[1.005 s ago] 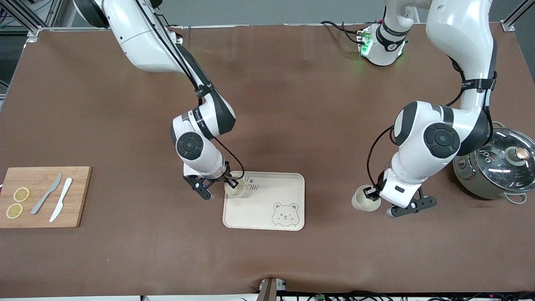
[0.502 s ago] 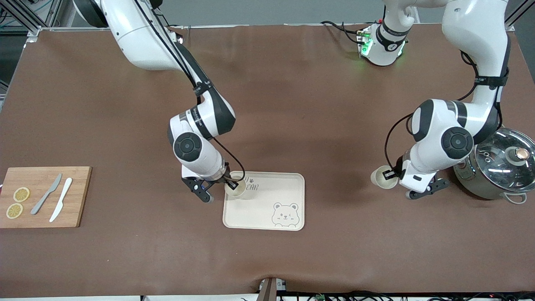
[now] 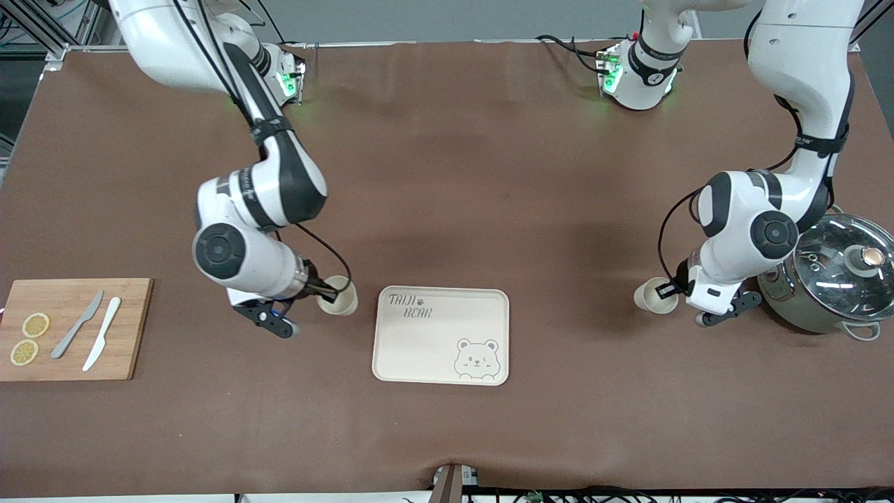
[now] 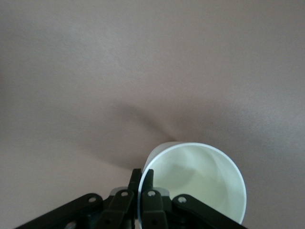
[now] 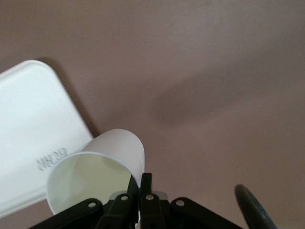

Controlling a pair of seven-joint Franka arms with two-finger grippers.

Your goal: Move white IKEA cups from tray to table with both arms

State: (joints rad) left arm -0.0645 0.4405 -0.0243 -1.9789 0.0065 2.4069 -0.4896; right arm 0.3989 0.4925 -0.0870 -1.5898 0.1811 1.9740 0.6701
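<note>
While each pincer grips one white cup by its rim, both cups hang over the bare brown surface on either side of the tray.

Right pincer [image 3: 328, 292] is clamped on a cup [image 3: 338, 295], held over the surface just beside the tray [image 3: 441, 349] toward the right arm's end; the right wrist view shows its fingers [image 5: 145, 187] pinching the cup wall [image 5: 95, 179]. Left pincer [image 3: 672, 292] is clamped on the second cup [image 3: 651, 295], held over the surface between the tray and a lidded steel pot [image 3: 831, 279]. A brown mat covers the surface [image 3: 489, 175]. At the right arm's end lies a wooden board [image 3: 133, 328] bearing two knives [image 3: 91, 332] and two lemon slices [image 3: 29, 339]. Grey wall and metal framing edge the top of the front view.
</note>
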